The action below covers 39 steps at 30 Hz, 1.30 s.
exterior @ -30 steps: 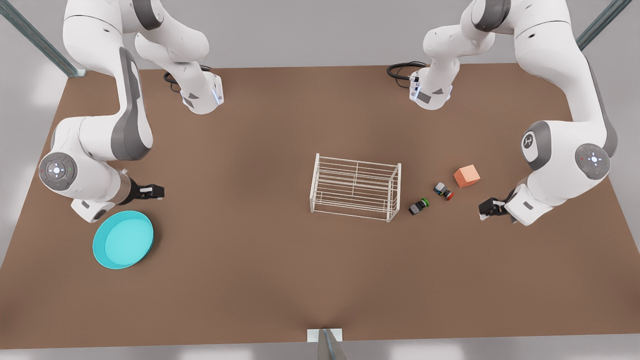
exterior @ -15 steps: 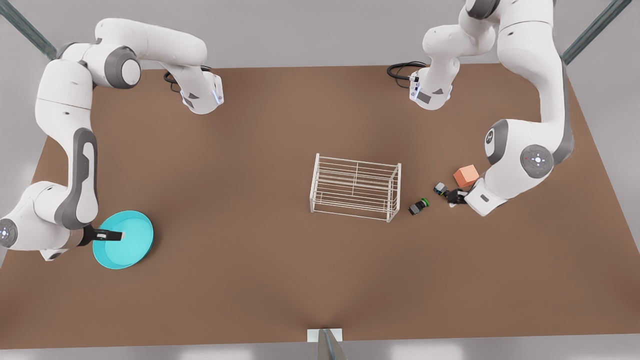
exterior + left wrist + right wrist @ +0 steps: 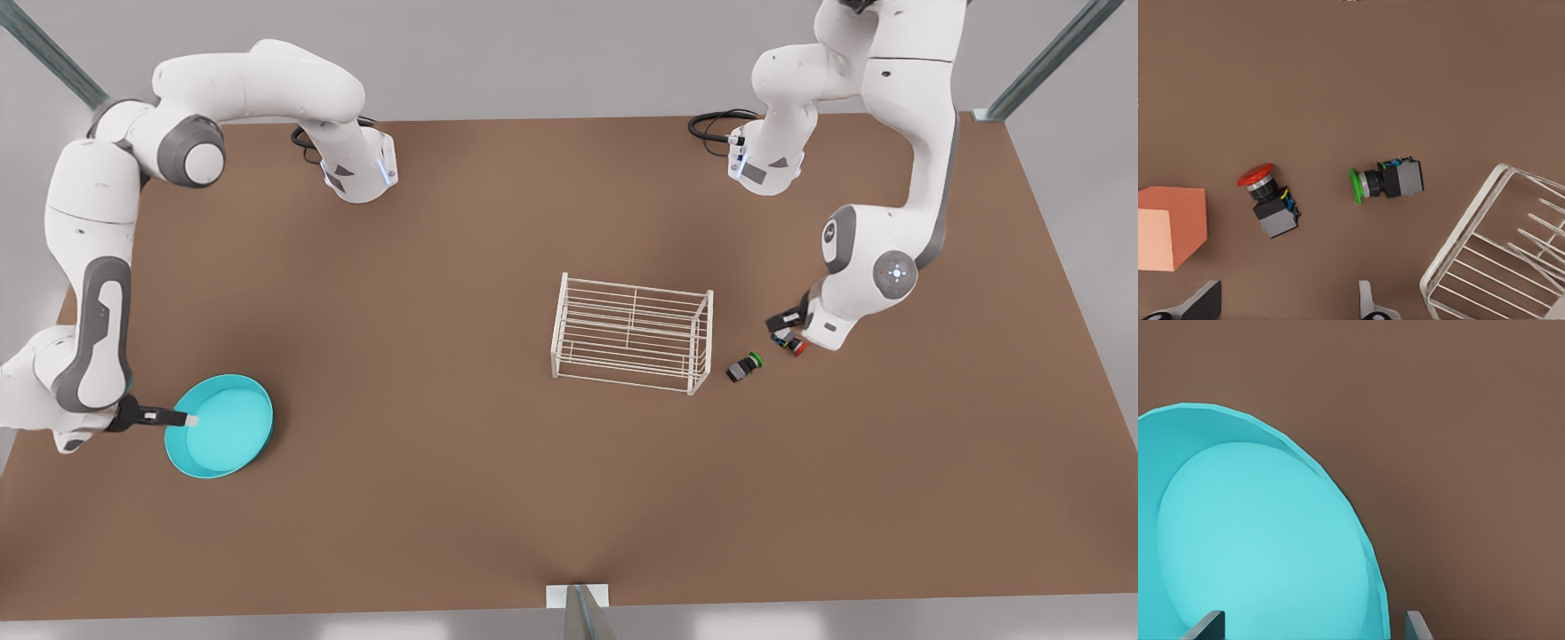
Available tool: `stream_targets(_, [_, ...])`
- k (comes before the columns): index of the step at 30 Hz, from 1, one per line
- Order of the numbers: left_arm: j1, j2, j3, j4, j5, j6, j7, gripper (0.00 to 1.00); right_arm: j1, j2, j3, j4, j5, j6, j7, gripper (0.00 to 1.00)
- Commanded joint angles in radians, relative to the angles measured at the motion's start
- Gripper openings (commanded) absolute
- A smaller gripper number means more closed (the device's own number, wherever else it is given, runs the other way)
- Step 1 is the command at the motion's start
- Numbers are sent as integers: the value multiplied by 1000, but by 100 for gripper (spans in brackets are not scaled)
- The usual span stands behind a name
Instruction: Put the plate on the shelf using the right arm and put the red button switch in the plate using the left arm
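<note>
The white wire shelf (image 3: 632, 333) stands upright near the middle of the brown desk (image 3: 462, 498), and nothing lies on either of its tiers.

Far from the shelf, toward the front view's left, the turquoise plate (image 3: 220, 425) sits flat on the desk. The right gripper (image 3: 174, 418) reaches over the plate's rim on the side away from the shelf. In the right wrist view its two fingertips (image 3: 1207, 625) stand well apart, one over the plate's (image 3: 1265, 540) floor and the other over the bare desk just outside the rim, so the rim passes between them; they are not closed on it.

On the other side of the shelf, toward the front view's right, two small switches lie on their sides. The green button switch (image 3: 745, 367) lies just beside the shelf's end, its cap pointing away from the shelf. The red button switch (image 3: 790, 344) lies a little farther from the shelf, apart from the green one. The left gripper (image 3: 786, 322) hangs right over the red button switch. In the left wrist view its fingers (image 3: 1202, 303) are spread wide and nothing sits between them; the red button switch (image 3: 1269, 201), the green button switch (image 3: 1389, 181), an orange cube (image 3: 1169, 227) and a corner of the shelf (image 3: 1491, 253) all rest on the desk. The cube lies just beyond the red switch, on the side away from the shelf.
</note>
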Motion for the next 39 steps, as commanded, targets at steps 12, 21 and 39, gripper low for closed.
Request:
stream_targets(12, [106, 128, 0, -60, -36, 353, -163, 100, -23, 21, 1, 1, -7, 22, -227, 40])
stream_targets(21, [113, 124, 3, -113, -30, 356, -123, 100, -17, 2, 4, 7, -12, -1, -227, 22])
stream_targets(39, [46, 219, 1, -164, -25, 496, -171, 100, 452, -301, 170, 69, -72, -377, 449, 25])
